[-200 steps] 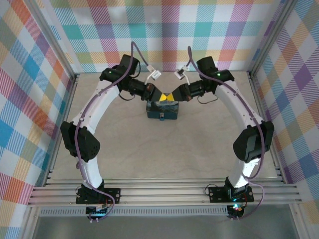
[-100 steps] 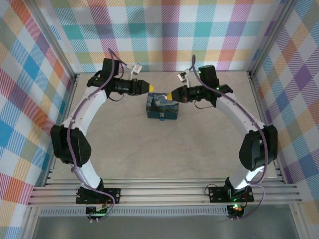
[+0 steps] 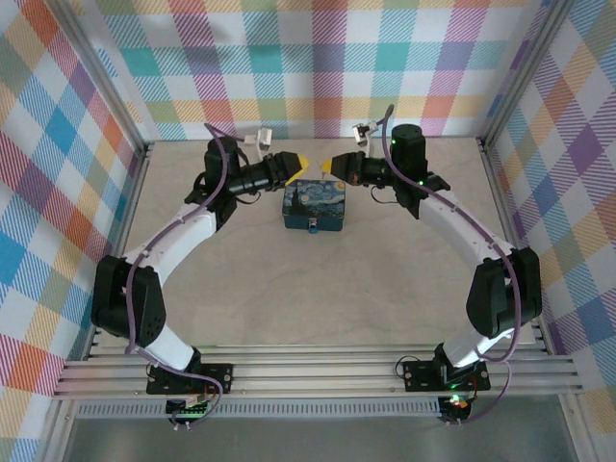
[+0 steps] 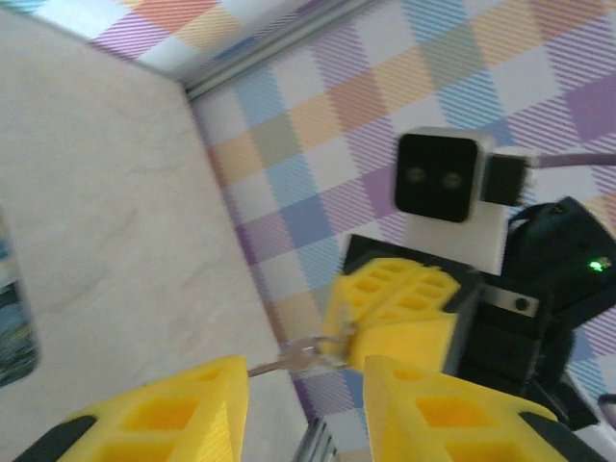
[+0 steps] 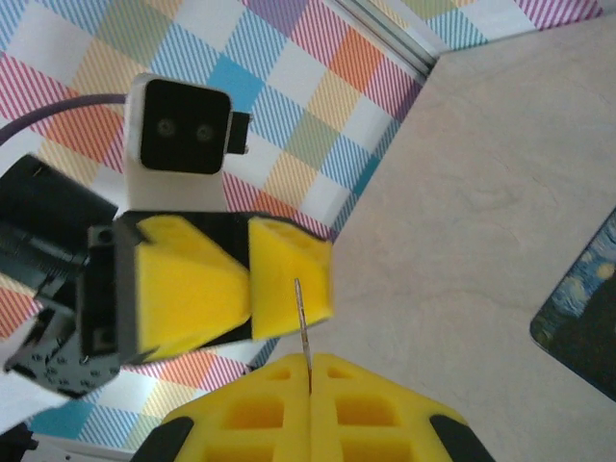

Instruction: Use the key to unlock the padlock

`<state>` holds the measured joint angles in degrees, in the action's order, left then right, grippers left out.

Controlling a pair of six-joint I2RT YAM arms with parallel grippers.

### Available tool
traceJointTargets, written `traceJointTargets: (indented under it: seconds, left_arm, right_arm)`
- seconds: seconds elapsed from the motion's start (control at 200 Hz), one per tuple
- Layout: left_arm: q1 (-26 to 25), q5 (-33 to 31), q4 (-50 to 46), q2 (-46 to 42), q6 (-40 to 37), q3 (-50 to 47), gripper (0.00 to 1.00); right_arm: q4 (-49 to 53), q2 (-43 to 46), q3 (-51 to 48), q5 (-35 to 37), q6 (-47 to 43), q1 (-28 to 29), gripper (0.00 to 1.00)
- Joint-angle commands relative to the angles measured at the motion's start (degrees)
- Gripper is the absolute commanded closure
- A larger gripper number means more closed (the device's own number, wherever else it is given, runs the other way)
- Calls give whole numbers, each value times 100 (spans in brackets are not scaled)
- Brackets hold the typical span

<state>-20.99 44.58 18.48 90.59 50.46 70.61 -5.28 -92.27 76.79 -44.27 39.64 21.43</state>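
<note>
Key sits pinched between the closed fingers of the right gripper, up by the far right corner of the blue painted box. Facing it from the box's far left corner, the left gripper hangs spread apart, empty.

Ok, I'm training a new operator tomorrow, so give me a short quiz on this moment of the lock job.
1. True or false: the left tool is shut.
2. What does the right tool pinch? A) a key B) a padlock C) nothing
3. Does either tool touch the blue box on the table?
Key: 1 false, its fingers stand apart. 2 A. 3 No, both hang clear of it.
</note>
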Motion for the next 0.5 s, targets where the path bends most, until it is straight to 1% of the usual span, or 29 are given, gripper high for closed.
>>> traceJointTargets:
  seconds: [0.0,0.145,0.28,0.39,0.495]
  left_arm:
    - [-184,-177,1419,143,842,-66,66]
    - [-260,-231,1988,274,1171,-161,71]
    - [-303,-234,2018,302,1182,-217,75]
    - [-318,-412,2019,236,1162,-360,74]
    - [-302,-700,1849,77,1060,-521,69]
  right_arm:
    - [-570,0,-51,49,385,85,100]
    - [-679,46,-124,58,542,116,100]
    - [-984,124,-299,206,869,116,100]
    - [-1229,129,-382,350,1175,116,100]
    - [-1109,214,-444,534,1181,116,100]
